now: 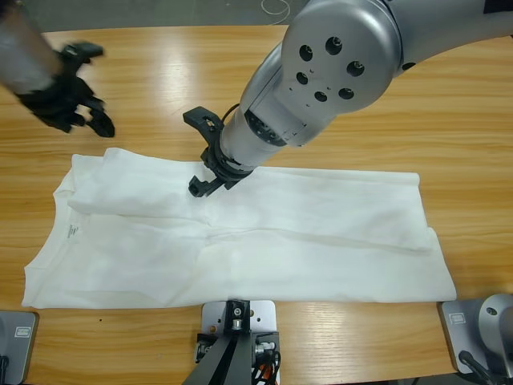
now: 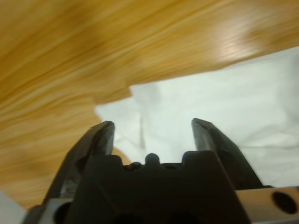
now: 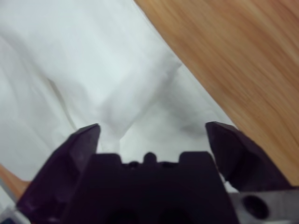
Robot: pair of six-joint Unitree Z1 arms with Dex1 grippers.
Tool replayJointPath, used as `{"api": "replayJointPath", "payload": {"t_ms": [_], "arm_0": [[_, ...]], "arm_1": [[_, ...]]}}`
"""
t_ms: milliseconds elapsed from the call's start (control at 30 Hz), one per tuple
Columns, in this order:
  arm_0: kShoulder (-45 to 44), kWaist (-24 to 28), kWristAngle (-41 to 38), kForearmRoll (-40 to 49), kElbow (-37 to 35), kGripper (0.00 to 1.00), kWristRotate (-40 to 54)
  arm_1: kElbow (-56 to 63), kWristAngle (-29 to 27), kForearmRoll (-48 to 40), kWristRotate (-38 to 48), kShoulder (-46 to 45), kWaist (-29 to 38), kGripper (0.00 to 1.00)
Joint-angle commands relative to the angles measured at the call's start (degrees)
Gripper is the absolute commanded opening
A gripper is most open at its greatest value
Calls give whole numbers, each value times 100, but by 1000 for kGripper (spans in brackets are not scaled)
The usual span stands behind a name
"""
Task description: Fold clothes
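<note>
**Both grippers open over the T-shirt**

The white T-shirt (image 1: 240, 241) is lying spread along the table (image 1: 240, 72), collar end at the picture's left. The left gripper (image 1: 80, 100) is hovering just off its upper-left corner, fingers (image 2: 100, 137) parted and empty. The right gripper (image 1: 207, 152) is hanging over the shirt's upper edge, fingers (image 3: 84, 140) spread wide, gripping nothing

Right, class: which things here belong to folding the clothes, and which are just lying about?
Belongs to the job: white T-shirt; left gripper, open, beside its corner; right gripper, open, over its far edge.
Just there: wooden table; white cord past the table's far edge.
</note>
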Motion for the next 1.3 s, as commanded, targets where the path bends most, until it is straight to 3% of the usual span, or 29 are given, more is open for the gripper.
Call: {"api": "replayJointPath", "payload": {"t_ms": [33,67,167,233,267,333,400,433,567,900,1300], "arm_0": [[-1607,-277,-329,-1549,2423,904,-247],[-1598,-305,-360,-1632,2544,904,-247],[-1433,-342,-366,-1749,2592,897,-238],[-1243,-343,-382,-1786,2520,852,-229],[-1138,-357,-410,-1788,2469,749,-194],[-973,-405,-643,-1828,2389,462,-127],[-871,-473,-881,-1983,2470,68,-124],[-830,-502,-919,-2032,2527,4,-124],[-695,-597,-1143,-2124,2760,0,-124],[-581,-614,-893,-1793,2885,0,-229],[-29,-623,-1123,-1946,2989,0,-431]], "arm_1": [[144,459,-144,58,-310,-109,645],[131,498,-144,58,-312,-121,548],[38,486,-64,54,-415,-128,6],[-81,519,92,66,-482,-128,0],[-103,628,95,114,-524,-128,0],[-178,881,104,128,-473,-128,0],[-220,1247,76,126,-269,-128,0],[-233,1440,-3,119,-164,-128,0],[-264,1871,-409,100,231,-128,0],[-596,1899,-502,14,703,-339,0],[-676,1851,-485,-21,1000,-448,0]]}}
